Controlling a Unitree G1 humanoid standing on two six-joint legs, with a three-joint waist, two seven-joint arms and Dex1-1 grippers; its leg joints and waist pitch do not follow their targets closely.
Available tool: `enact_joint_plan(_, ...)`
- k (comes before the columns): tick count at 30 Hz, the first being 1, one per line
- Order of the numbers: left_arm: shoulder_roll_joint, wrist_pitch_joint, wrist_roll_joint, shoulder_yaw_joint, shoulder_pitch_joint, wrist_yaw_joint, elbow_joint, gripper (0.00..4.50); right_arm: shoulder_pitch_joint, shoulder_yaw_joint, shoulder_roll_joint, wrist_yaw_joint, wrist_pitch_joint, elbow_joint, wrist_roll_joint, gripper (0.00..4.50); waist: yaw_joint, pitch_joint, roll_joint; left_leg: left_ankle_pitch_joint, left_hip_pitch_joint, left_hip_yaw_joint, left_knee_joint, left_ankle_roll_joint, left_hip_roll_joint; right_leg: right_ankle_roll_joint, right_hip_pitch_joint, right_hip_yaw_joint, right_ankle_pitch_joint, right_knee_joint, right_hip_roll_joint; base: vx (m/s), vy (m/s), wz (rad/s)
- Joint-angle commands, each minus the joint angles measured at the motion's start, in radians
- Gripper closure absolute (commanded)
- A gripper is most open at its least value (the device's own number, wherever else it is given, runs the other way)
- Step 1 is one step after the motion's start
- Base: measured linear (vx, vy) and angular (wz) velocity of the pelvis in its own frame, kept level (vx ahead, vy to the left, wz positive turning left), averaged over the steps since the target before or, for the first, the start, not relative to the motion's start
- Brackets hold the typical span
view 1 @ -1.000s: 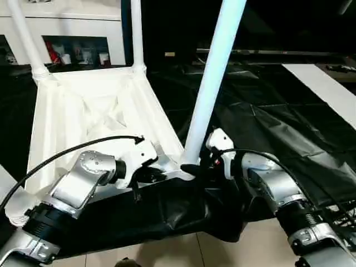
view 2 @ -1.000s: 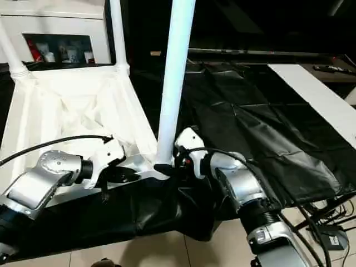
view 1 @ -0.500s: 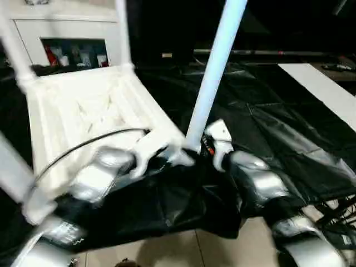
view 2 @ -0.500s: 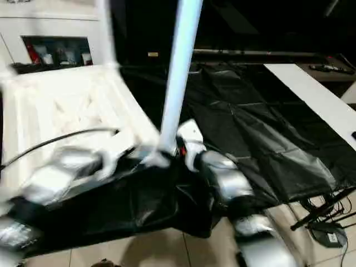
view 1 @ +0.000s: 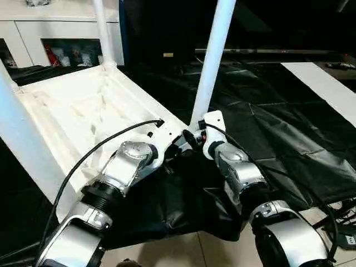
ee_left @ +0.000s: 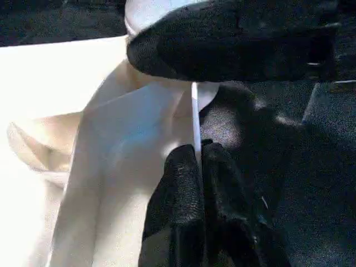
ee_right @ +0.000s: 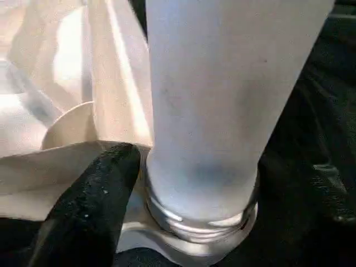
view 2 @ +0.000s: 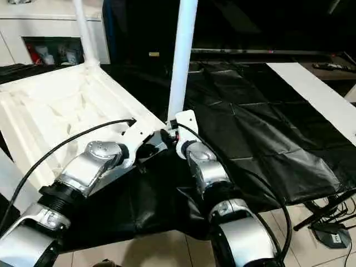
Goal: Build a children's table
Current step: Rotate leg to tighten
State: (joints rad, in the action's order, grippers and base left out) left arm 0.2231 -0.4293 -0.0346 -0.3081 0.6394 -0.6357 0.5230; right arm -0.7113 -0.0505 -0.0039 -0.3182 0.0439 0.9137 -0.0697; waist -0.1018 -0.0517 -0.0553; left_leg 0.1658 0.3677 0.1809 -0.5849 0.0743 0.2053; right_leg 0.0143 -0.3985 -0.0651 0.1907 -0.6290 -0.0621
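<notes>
While tabletop (view 1: 78, 111) lies underside-up on black-draped desk (view 1: 289, 139), white tube leg (view 1: 214, 61) stands upright in near corner socket. Left tool (ee_left: 199, 161) clenched on tabletop rim. Right tool (ee_right: 183, 183) spread around leg base.

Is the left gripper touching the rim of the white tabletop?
Touching. In the left wrist view, the left gripper has its jaws closed on the thin white rim of the tabletop, which runs down between the two black fingers.

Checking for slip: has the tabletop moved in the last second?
Yes. The tabletop swung: its far corner leg shifted left against the white cabinet.
</notes>
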Motion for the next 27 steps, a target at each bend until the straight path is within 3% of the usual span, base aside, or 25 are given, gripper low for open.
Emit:
enact_joint_plan(1, 0.015, 0.063, 0.005, 0.02, -0.016, -0.016, 0.014, 4.5, 0.04, -0.033, -0.025, -0.096, 0.005, -0.079, -0.002, 0.62, -0.003, 0.059, 0.005, 0.264, -0.012, -0.014, 0.071, 0.024, 0.027, 0.111, 0.037, 0.051, 0.306, 0.096, -0.082, 0.0, 0.0, 0.0)
enact_joint_plan(2, 0.04, 0.097, 0.006, 0.03, -0.024, -0.03, 0.02, 4.5, 0.097, -0.06, -0.071, -0.155, 0.024, -0.185, 0.002, 0.41, -0.002, 0.058, 0.004, 0.252, -0.009, -0.014, 0.073, 0.019, 0.026, 0.111, 0.04, 0.051, 0.293, 0.095, -0.08, 0.0, 0.0, 0.0)
enact_joint_plan(4, 0.067, 0.095, 0.007, 0.039, -0.031, -0.045, 0.021, 4.5, 0.169, -0.096, -0.126, -0.229, 0.066, -0.322, -0.005, 0.41, -0.004, 0.056, 0.003, 0.253, -0.009, -0.014, 0.074, 0.011, 0.026, 0.104, 0.042, 0.051, 0.294, 0.097, -0.077, 0.0, 0.0, 0.0)
enact_joint_plan(6, 0.077, 0.103, 0.006, 0.038, -0.035, -0.052, 0.02, 4.5, 0.192, -0.107, -0.143, -0.248, 0.076, -0.364, -0.007, 0.41, 0.004, 0.06, 0.004, 0.244, -0.003, -0.016, 0.075, 0.017, 0.025, 0.11, 0.045, 0.049, 0.302, 0.092, -0.08, 0.0, 0.0, 0.0)
enact_joint_plan(10, 0.125, 0.137, 0.015, 0.049, -0.057, -0.096, 0.006, 4.5, 0.309, -0.131, -0.23, -0.331, 0.148, -0.576, -0.052, 0.41, 0.005, 0.055, 0.003, 0.257, -0.004, -0.017, 0.075, 0.005, 0.025, 0.101, 0.045, 0.05, 0.33, 0.1, -0.077, 0.0, 0.0, 0.0)
enact_joint_plan(12, 0.157, 0.183, 0.029, 0.075, -0.083, -0.115, -0.022, 4.5, 0.381, -0.091, -0.268, -0.339, 0.199, -0.706, -0.079, 0.41, 0.003, 0.053, 0.003, 0.276, -0.01, -0.016, 0.075, 0.002, 0.026, 0.091, 0.04, 0.051, 0.366, 0.107, -0.078, 0.0, 0.0, 0.0)
enact_joint_plan(14, 0.16, 0.204, 0.033, 0.085, -0.09, -0.11, -0.031, 4.5, 0.392, -0.075, -0.268, -0.327, 0.211, -0.724, -0.084, 0.41, 0.008, 0.053, 0.001, 0.274, -0.003, -0.018, 0.079, 0.005, 0.024, 0.076, 0.042, 0.048, 0.407, 0.11, -0.079, 0.0, 0.0, 0.0)
enact_joint_plan(15, 0.155, 0.22, 0.042, 0.105, -0.101, -0.089, -0.051, 4.5, 0.4, -0.053, -0.262, -0.298, 0.215, -0.738, -0.084, 0.41, 0.01, 0.052, 0.006, 0.28, -0.002, -0.019, 0.08, 0.012, 0.025, 0.067, 0.04, 0.046, 0.437, 0.114, -0.08, 0.0, 0.0, 0.0)
enact_joint_plan(16, 0.131, 0.173, 0.071, 0.16, -0.122, -0.024, -0.103, 4.5, 0.402, -0.011, -0.239, -0.225, 0.24, -0.738, -0.079, 0.41, 0.011, 0.053, 0.008, 0.28, -0.003, -0.019, 0.08, 0.015, 0.024, 0.066, 0.04, 0.045, 0.446, 0.114, -0.08, 0.0, 0.0, 0.0)
enact_joint_plan(18, 0.116, 0.135, 0.083, 0.191, -0.137, 0.024, -0.143, 4.5, 0.407, 0.015, -0.225, -0.173, 0.261, -0.746, -0.076, 0.41, 0.013, 0.056, 0.004, 0.254, -0.003, -0.019, 0.079, 0.022, 0.026, 0.089, 0.039, 0.046, 0.399, 0.107, -0.079, 0.0, 0.0, 0.0)
enact_joint_plan(19, 0.104, 0.132, 0.089, 0.208, -0.18, 0.055, -0.226, 4.5, 0.412, 0.027, -0.206, -0.117, 0.272, -0.747, -0.074, 0.41, 0.011, 0.06, 0.007, 0.238, -0.009, -0.015, 0.074, 0.02, 0.028, 0.113, 0.036, 0.049, 0.33, 0.101, -0.077, 0.0, 0.0, 0.0)
enact_joint_plan(20, 0.103, 0.135, 0.091, 0.21, -0.195, 0.058, -0.254, 4.5, 0.415, 0.028, -0.201, -0.103, 0.277, -0.752, -0.074, 0.41, 0.016, 0.061, 0.007, 0.211, -0.001, -0.017, 0.076, 0.016, 0.029, 0.137, 0.042, 0.048, 0.248, 0.091, -0.074, 0.0, 0.0, 0.0)
enact_joint_plan(23, 0.086, 0.122, 0.105, 0.221, -0.235, 0.074, -0.32, 4.5, 0.42, 0.029, -0.184, -0.084, 0.285, -0.761, -0.081, 0.41, 0.013, 0.065, 0.006, 0.174, -0.008, -0.01, 0.069, -0.003, 0.026, 0.164, 0.042, 0.049, 0.134, 0.084, -0.07, 0.0, 0.0, 0.0)
enact_joint_plan(24, 0.077, 0.113, 0.103, 0.224, -0.256, 0.086, -0.352, 4.5, 0.421, 0.031, -0.173, -0.077, 0.287, -0.763, -0.084, 0.41, 0.013, 0.064, 0.004, 0.156, -0.005, -0.01, 0.069, -0.011, 0.027, 0.176, 0.045, 0.049, 0.095, 0.079, -0.07, 0.0, 0.0, 0.0)
enact_joint_plan(27, 0.069, 0.099, 0.084, 0.223, -0.282, 0.106, -0.394, 4.5, 0.413, 0.026, -0.159, -0.068, 0.29, -0.761, -0.076, 0.41, 0.008, 0.062, 0.007, 0.145, -0.009, -0.008, 0.069, -0.019, 0.028, 0.174, 0.044, 0.049, 0.085, 0.079, -0.069, 0.0, 0.0, 0.0)
